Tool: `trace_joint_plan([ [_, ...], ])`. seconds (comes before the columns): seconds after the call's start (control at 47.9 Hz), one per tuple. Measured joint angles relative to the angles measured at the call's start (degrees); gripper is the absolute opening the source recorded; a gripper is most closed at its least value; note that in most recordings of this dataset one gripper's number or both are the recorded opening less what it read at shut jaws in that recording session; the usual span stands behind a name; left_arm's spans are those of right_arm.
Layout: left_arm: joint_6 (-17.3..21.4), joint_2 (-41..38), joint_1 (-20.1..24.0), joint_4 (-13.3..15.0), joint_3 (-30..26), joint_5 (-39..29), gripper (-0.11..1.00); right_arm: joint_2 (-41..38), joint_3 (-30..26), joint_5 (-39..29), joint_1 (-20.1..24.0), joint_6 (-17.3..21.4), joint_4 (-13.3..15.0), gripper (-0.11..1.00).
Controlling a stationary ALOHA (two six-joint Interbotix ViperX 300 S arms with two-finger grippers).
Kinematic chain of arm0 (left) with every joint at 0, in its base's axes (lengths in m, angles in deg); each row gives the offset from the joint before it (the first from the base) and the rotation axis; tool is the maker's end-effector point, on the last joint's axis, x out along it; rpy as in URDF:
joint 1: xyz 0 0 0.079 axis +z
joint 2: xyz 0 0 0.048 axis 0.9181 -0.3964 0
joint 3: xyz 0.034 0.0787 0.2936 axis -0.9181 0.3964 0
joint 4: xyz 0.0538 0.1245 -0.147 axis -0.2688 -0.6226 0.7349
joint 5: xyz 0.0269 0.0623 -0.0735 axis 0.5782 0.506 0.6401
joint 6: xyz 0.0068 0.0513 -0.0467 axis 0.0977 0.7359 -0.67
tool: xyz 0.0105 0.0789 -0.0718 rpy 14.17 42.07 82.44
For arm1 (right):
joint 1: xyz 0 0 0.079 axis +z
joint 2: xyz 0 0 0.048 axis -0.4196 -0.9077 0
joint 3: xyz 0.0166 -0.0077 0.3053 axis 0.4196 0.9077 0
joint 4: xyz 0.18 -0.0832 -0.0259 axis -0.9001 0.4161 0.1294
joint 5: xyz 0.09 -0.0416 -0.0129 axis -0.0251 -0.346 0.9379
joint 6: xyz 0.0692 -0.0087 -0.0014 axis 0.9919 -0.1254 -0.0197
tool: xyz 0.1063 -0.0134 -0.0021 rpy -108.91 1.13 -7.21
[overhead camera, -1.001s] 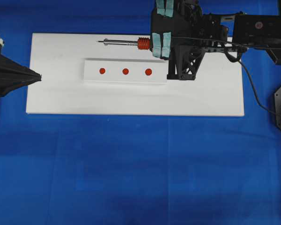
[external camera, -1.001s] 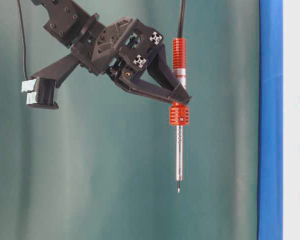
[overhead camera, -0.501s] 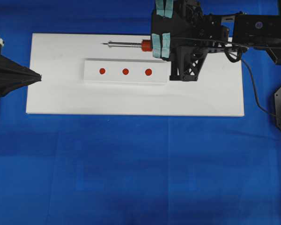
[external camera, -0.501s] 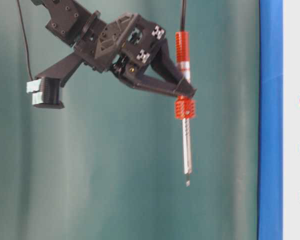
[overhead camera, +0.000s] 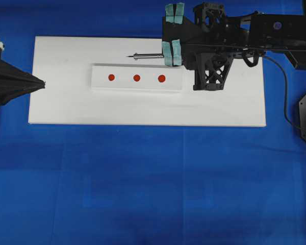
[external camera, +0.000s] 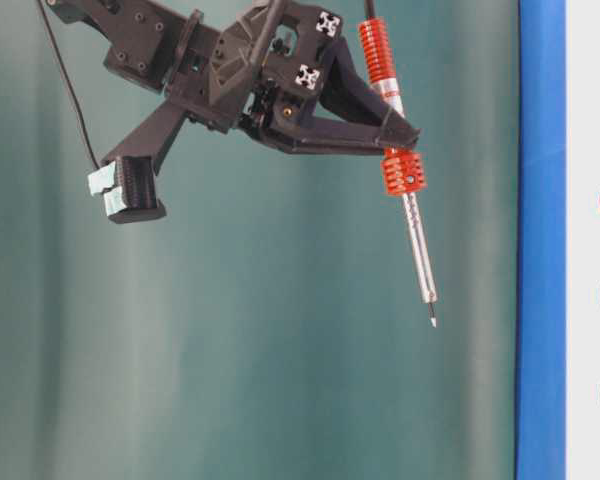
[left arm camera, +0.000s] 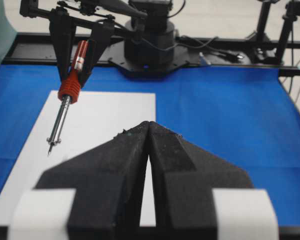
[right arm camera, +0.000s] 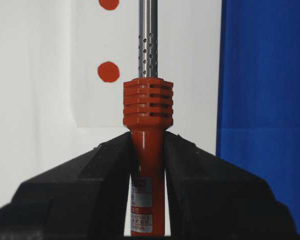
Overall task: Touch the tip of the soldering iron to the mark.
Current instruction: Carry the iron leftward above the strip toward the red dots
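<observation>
Soldering iron [external camera: 404, 180] clamped by its red handle between the closed jaws of the right gripper [right arm camera: 146, 165], held in the air and now tipped nose-down toward the board, where a second ago it hung level with it; seen from above, shaft foreshortened and tip drawn back toward the gripper. Judged as the start of the descent: tip aimed downward but not yet at the surface, well clear of it in the table-level view. Mark [overhead camera: 161, 78], the largest of three red dots in a row on the raised white strip [overhead camera: 99, 71], lying nearest the iron, just to one side of the shaft's line rather than under the tip; other two dots farther along the strip from the iron. Strip resting on the white board [overhead camera: 66, 107], far from the iron's cord [overhead camera: 283, 97]. Left gripper [left arm camera: 149, 131] closed and empty, parked at the board's far edge from the iron.
</observation>
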Motion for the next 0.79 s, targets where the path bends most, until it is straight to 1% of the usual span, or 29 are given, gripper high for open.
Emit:
trace_joint_plan([
  [0.188,0.0,0.0,0.09,0.0,0.0,0.0,0.0,0.0,0.0,0.79,0.0,0.0,-0.09,0.06],
  [0.522,0.0,0.09,0.0,0.0,0.0,0.0,0.0,-0.09,0.0,0.88,0.09,0.0,-1.05,0.06],
  [0.793,0.0,0.09,0.0,0.0,0.0,0.0,0.0,-0.09,0.09,0.79,0.26,-0.09,-1.05,0.06],
])
